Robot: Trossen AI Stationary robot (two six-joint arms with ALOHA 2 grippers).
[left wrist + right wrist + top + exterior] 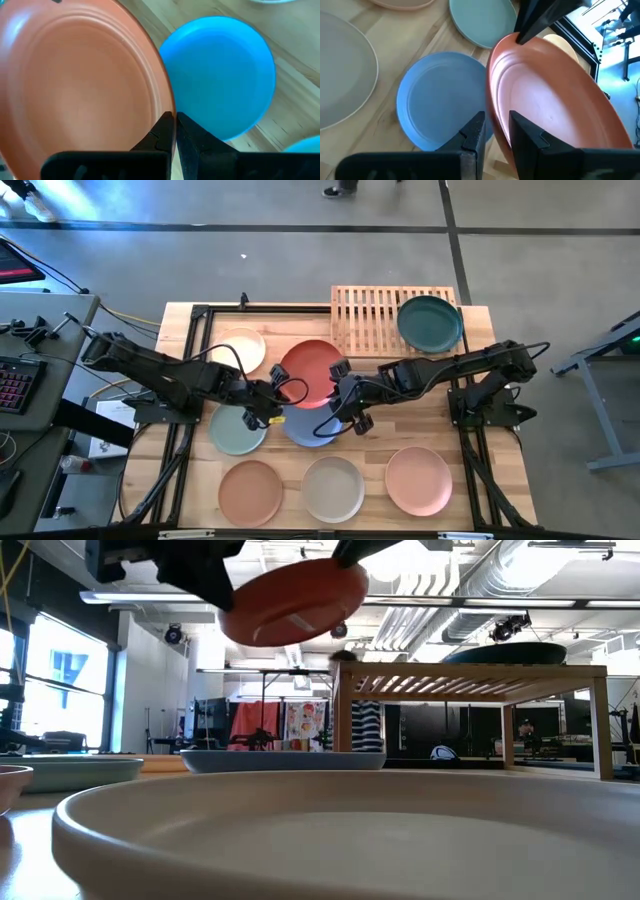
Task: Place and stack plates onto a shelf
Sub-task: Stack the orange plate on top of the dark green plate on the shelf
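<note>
The red-orange plate (310, 370) hangs tilted in the air (290, 602) between both grippers, above the blue plate (312, 427), which lies flat on the table (283, 760). My left gripper (275, 395) is shut on the red-orange plate's left rim. My right gripper (343, 398) is part open around the rim opposite. The dark teal plate (430, 323) rests flat on the right end of the slatted shelf (372, 318). My left gripper (175, 131) pinches the red-orange plate's rim (169, 107) between its two fingers, coming from the table's left. The plate is lifted clear and tilted. My right gripper (497, 132) has the opposite rim (495, 117) between its two fingers, coming from the table's right, one finger on each face.
The cream plate (240, 348) and pale green plate (238, 430) lie on the left. The terracotta (250, 492), beige (333, 488) and pink (418, 480) plates line the near edge. The shelf's left half shows bare slats.
</note>
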